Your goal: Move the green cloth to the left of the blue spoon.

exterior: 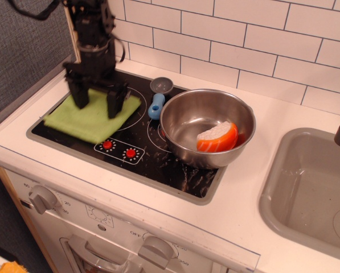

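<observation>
The green cloth (pixel 93 120) lies flat on the black hob's left burner, its right edge close to the blue spoon (pixel 156 106). The spoon lies left of the steel bowl, its grey scoop pointing to the back wall. My gripper (pixel 97 102) stands upright over the far part of the cloth. Its two fingers are wide apart and their tips rest on the cloth. No fold of cloth shows pinched between them. The part of the cloth under the gripper is hidden.
A steel bowl (pixel 184 142) with an orange-and-white toy food piece (pixel 218 137) sits on the hob's right half. A grey sink (pixel 306 193) is at the right. A tiled wall runs along the back. Oven knobs (pixel 41 198) line the front.
</observation>
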You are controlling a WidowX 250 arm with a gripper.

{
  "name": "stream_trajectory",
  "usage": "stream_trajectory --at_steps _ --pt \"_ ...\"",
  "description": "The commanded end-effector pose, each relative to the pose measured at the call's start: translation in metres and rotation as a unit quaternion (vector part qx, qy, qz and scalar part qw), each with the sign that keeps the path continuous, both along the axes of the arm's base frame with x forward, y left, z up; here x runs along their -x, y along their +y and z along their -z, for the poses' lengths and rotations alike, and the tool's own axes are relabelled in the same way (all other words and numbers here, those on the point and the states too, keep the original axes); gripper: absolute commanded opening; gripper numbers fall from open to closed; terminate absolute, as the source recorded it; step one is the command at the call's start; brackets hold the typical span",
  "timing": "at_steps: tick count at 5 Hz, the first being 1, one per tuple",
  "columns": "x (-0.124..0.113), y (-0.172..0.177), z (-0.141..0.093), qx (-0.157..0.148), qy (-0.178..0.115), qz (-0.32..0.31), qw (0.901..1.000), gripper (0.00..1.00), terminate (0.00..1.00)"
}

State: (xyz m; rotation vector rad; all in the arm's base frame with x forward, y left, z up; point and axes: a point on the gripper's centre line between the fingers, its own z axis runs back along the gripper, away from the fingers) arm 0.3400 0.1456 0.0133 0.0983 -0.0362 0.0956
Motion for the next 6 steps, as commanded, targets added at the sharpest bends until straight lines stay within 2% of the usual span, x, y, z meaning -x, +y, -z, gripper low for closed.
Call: stream_trajectory --at_steps 1,2,4,5,6 --pt "-0.063 -0.026 -0.023 -0.008 -0.048 0.047 0.9977 1.0 0.0" --pt "-0.078 -0.032 -0.047 -0.009 -0.07 0.046 0.9965 1.0 0.0" --pt "-0.078 -0.026 -0.103 0.001 -0.124 0.019 0.9921 1.0 0.0" --pt "-0.071 -0.032 -0.114 0.005 -0.131 0.021 0.9912 1.0 0.0" --pt "-0.071 -0.032 -0.114 0.005 -0.131 0.021 0.9912 1.0 0.0"
